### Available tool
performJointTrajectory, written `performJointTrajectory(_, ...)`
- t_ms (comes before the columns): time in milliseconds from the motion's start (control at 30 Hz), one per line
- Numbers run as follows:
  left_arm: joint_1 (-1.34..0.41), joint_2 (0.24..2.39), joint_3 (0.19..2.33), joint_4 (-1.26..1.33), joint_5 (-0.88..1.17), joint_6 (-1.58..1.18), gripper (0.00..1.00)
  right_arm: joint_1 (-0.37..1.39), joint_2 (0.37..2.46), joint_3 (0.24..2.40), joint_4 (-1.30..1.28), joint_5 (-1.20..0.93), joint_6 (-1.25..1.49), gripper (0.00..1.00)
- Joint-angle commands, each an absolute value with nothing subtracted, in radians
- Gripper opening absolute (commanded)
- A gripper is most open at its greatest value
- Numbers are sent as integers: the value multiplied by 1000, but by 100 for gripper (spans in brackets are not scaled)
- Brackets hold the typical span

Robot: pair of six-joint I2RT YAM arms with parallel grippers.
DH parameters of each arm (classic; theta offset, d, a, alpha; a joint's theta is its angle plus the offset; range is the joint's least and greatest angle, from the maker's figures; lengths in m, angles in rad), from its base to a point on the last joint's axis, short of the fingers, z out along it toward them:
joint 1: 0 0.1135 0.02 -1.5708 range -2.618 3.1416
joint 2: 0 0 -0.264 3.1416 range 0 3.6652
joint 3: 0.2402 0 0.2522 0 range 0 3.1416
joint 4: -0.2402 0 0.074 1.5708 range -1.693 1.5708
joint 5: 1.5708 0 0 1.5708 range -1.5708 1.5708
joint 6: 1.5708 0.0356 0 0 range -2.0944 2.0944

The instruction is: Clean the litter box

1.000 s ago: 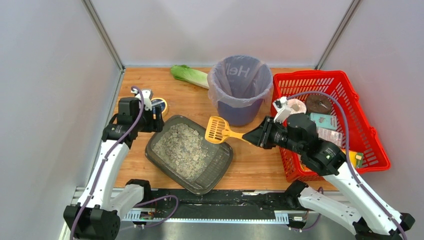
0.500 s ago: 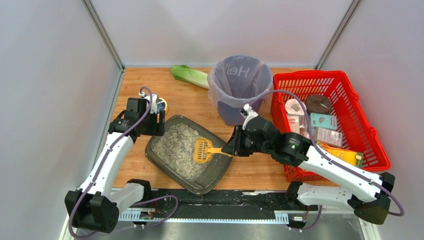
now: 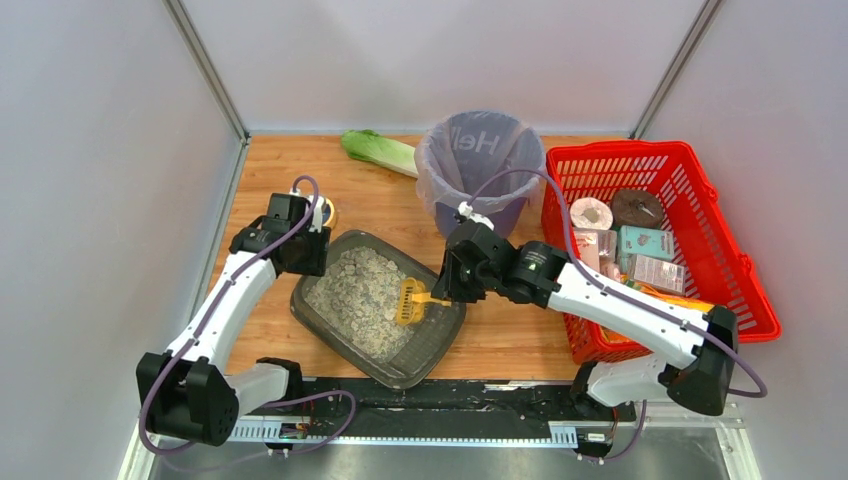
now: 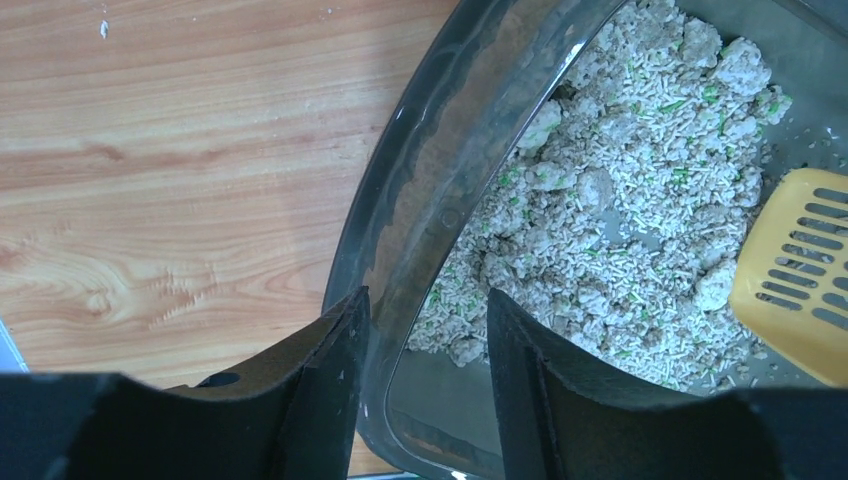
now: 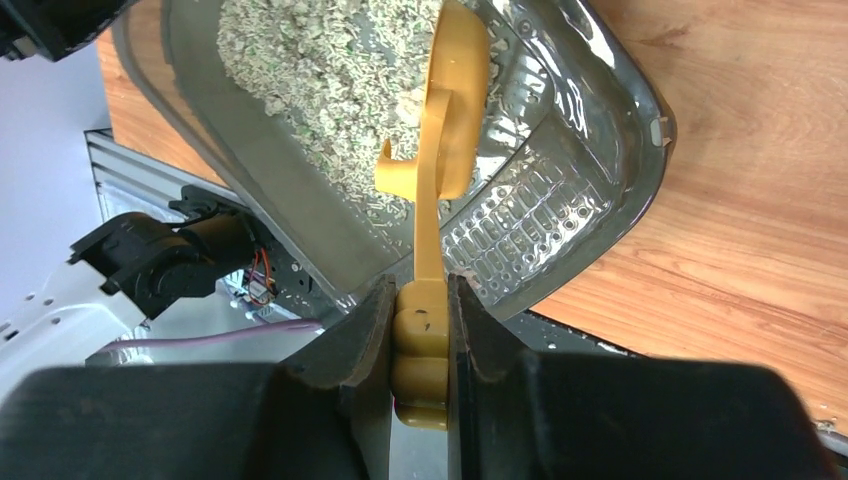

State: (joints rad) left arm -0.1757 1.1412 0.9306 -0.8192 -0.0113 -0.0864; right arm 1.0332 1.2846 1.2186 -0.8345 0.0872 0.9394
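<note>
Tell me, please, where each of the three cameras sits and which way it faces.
Top external: fixed above and behind the arms, looking down on the table; both arms show, left claw and right claw included.
Left wrist: on the left arm, looking down past its open claw's fingers, which stand astride the litter box rim.
Right wrist: on the right arm, looking along its claw, shut on the scoop handle, into the litter box.
Shared: both wrist views show the litter and the yellow scoop head.
</note>
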Motion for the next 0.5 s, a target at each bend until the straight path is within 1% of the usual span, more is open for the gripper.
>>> performJointTrajectory(0,-186,1157,973,-821,-18,-72,53,1035,1313,1223,-816,114,1002,0)
performJointTrajectory(100,-186,1172,979,-828,-8,-74,50,1029,1331,1161,-720,103,1037,0)
performJointTrajectory(467,-187,1187,976,-830,-6,-71,48,1014,1336,960,-476,135,1161,0)
